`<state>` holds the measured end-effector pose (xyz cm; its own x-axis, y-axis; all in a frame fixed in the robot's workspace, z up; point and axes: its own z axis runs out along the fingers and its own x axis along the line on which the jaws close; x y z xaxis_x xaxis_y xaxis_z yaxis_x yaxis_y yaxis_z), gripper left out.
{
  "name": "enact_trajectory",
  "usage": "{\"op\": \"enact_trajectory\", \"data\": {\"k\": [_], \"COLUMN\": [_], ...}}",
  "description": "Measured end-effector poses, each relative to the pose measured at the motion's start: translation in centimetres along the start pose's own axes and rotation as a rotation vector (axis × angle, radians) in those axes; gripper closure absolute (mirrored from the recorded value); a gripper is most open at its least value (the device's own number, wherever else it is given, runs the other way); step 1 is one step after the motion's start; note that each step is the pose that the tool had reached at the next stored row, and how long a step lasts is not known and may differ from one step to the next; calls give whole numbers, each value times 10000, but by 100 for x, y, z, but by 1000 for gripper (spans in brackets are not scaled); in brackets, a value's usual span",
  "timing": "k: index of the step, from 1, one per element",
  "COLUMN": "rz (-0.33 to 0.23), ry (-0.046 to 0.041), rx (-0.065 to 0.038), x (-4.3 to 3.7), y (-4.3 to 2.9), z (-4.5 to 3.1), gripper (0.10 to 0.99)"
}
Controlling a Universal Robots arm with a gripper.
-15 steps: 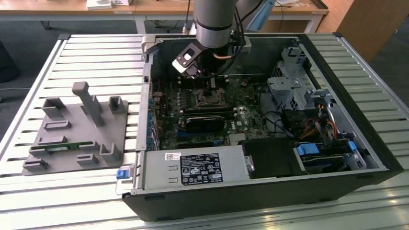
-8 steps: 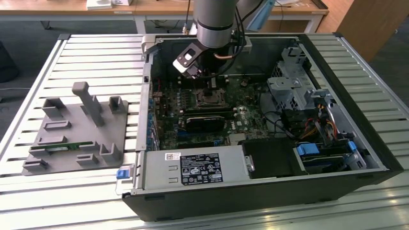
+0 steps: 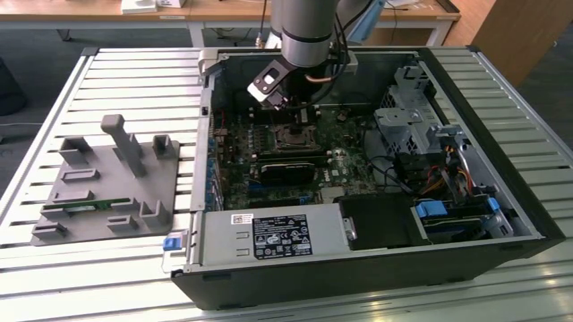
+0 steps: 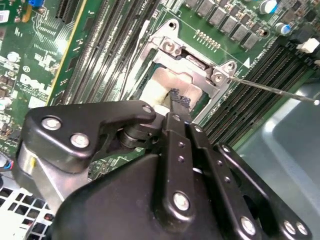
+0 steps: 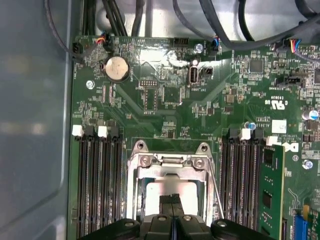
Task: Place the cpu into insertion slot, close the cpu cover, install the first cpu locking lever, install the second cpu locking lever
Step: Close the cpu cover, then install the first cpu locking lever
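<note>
Over insertion slot (image 5: 131, 200): 2 fingers (image 5: 165, 204) tog.; 1 cpu (image 5: 156, 192), 1 cpu cover (image 5: 172, 173).

There's a black sticker (image 3: 279, 236) crammed with tiny print on the power supply box (image 3: 219, 247), none of it legible to me. The green board (image 5: 170, 107) has white lettering (image 5: 278, 104) too, equally unreadable.

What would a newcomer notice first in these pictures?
The grey robot arm reaches into the open computer case in the exterior view. In the first wrist view, the shut black gripper hangs over the pale cpu, which is framed by the silvery cpu cover on the green circuit board.
</note>
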<state>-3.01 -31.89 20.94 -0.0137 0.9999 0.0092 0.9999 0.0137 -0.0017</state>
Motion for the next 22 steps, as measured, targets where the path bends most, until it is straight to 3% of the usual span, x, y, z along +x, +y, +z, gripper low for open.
{"op": "enact_trajectory", "data": {"k": [22], "rz": [0], "ry": [2], "rx": [-1], "x": [1], "y": [3], "z": [-61], "gripper": [980]}}
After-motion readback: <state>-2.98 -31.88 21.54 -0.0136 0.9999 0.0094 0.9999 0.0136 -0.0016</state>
